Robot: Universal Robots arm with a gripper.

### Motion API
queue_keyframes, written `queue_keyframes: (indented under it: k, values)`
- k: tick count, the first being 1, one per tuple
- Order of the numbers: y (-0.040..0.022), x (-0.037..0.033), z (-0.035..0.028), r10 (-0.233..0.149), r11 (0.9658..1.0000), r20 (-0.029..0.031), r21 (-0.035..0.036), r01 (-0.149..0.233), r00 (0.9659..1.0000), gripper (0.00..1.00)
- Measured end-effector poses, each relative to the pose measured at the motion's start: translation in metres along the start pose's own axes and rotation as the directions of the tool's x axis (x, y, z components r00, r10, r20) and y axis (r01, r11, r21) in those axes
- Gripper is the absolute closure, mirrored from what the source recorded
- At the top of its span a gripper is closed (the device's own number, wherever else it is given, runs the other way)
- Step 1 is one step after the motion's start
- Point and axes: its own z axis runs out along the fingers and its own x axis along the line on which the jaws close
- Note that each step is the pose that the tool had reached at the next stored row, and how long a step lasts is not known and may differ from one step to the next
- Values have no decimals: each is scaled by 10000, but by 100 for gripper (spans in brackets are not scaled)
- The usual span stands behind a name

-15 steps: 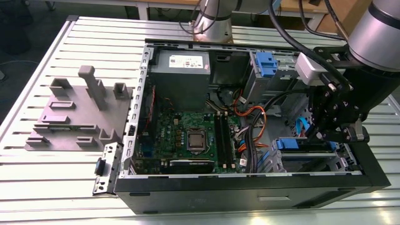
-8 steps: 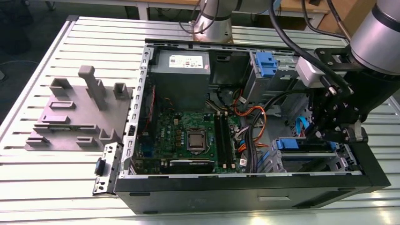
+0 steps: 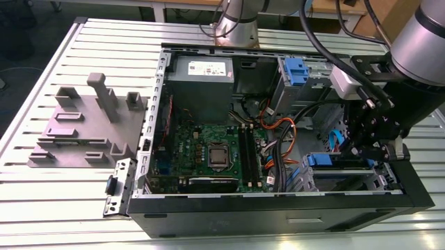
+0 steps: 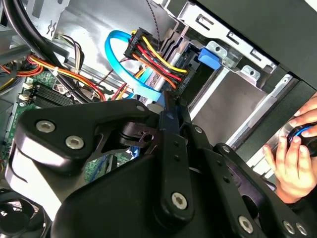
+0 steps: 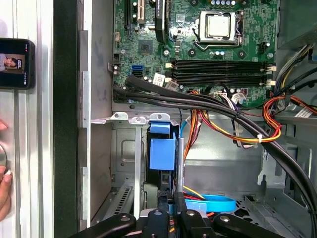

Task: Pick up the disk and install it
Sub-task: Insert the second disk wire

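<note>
The disk [image 5: 162, 153], edge-on in the drive bay [image 5: 125, 163], label hidden, gripper [image 5: 172, 204] pinched tight on its blue edge.

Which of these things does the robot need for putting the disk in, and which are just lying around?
For the job:
- the disk, blue-framed, gripped by the pincer
- the open computer case

Just lying about or not needed:
- the grey moulded block on the table
- the phone
- the grey power supply box
- the blue latch
</note>
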Motion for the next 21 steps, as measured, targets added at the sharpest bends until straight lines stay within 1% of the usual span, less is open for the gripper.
queue_keyframes:
  k: [12, 18, 21]
  values:
    - [1, 5, 24, 0, 10000, -1, 0, 0, 10000, 84]
    - [2, 9, 59, 0, 10000, -5, 0, 0, 10000, 84]
    - [2, 9, 64, -1, 10000, -9, 0, 1, 10000, 84]
